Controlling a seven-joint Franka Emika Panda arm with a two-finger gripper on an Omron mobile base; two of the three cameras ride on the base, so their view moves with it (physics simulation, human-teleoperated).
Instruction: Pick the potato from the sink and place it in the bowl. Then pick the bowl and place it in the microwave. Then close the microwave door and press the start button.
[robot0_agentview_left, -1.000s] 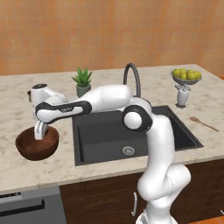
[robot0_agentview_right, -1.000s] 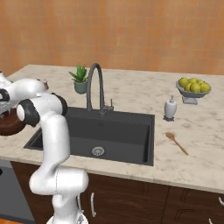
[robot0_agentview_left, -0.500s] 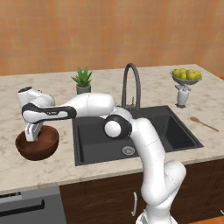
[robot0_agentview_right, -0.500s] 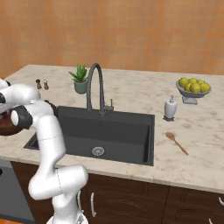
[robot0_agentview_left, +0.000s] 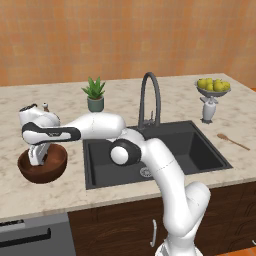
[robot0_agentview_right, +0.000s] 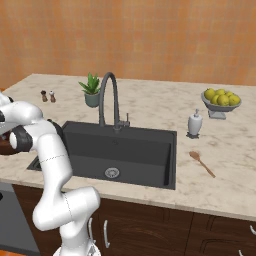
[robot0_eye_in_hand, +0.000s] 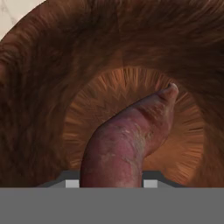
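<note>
my arm (robot0_agentview_left: 165, 165) is glossy white, built of rounded tubular links with dark round caps at the joints, a black band along the wrist link, a bulbous white base column, and a blocky white hand ending in the gripper (robot0_agentview_left: 36, 159) with its pale fingers.

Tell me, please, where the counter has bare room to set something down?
Bare marble lies between the plant and the bowl, and to the right of the sink beside the wooden spoon. It is crowded near the fruit dish and soap dispenser.

the arm reaches far left, tool (robot0_agentview_left: 36, 159) pointing down, jaws half closed.
</note>
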